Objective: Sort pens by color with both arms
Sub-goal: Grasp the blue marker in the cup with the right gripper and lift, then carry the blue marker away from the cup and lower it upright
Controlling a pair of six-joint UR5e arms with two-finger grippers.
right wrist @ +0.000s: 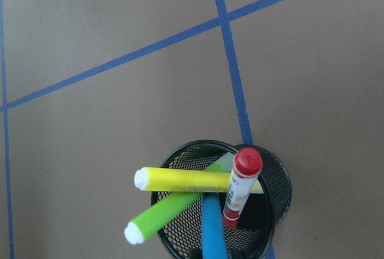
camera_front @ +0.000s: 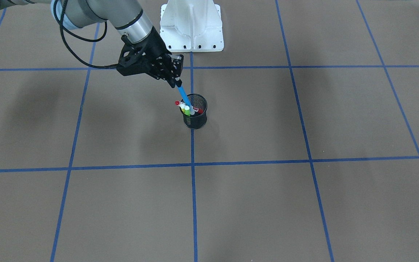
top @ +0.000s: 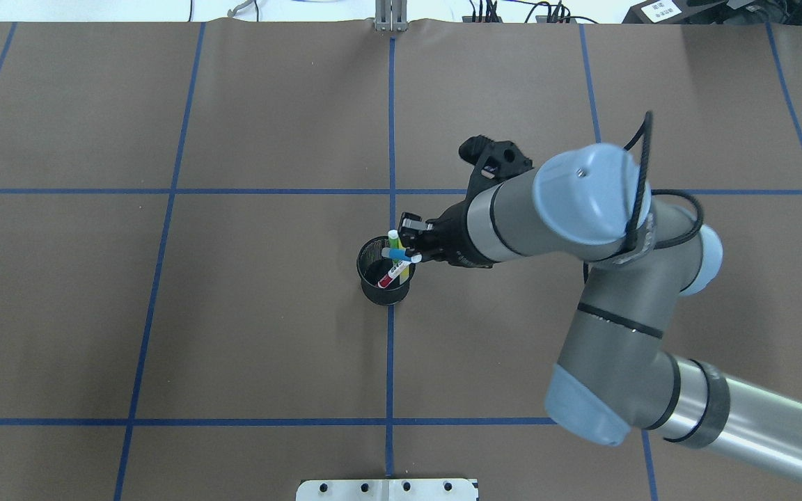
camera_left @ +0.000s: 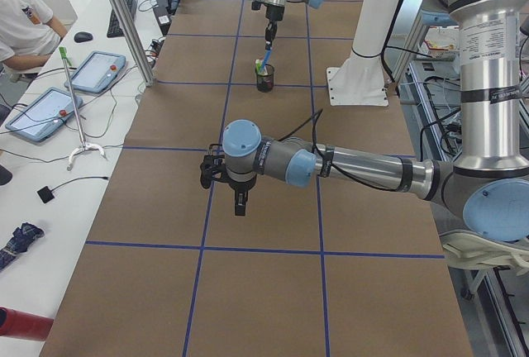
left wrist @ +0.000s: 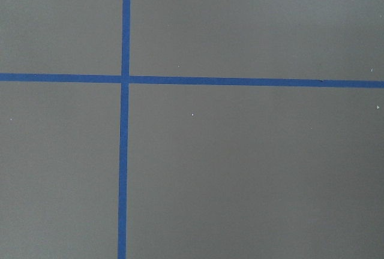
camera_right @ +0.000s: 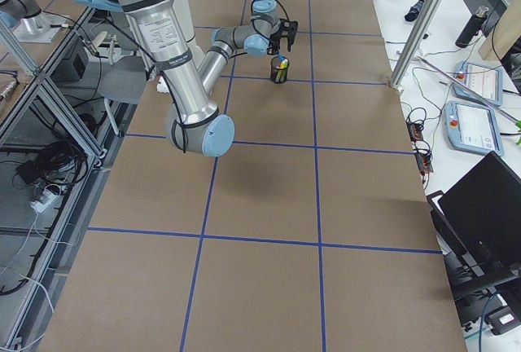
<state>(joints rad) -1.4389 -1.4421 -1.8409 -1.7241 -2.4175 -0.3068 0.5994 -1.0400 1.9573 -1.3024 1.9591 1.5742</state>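
Just left of centre in the front-facing view, the right gripper (camera_front: pixel 177 82) is closed on the top end of the blue pen (camera_front: pixel 184 95). The pen slants down and to the right from the fingers, with its lower end inside the black mesh cup (camera_front: pixel 196 118). The cup stands upright on the brown surface (camera_front: pixel 267 203), on one of the blue tape lines (camera_front: pixel 194 203) near the middle of the frame. In the right wrist view the other three pens lean in the cup at the bottom of the picture. The yellow pen (right wrist: pixel 186 179) lies almost level across the mouth, with its pale end past the left rim. The green pen (right wrist: pixel 168 211) slants out to the lower left. The red-capped pen (right wrist: pixel 243 181) stands at the right side, cap upward. The white pedestal (camera_front: pixel 191 27) sits at the top centre of the front-facing view. In the left side view the left gripper (camera_left: pixel 239 198) points down over the surface in the lower middle, well apart from the cup, and it cannot be told whether it is open or closed.
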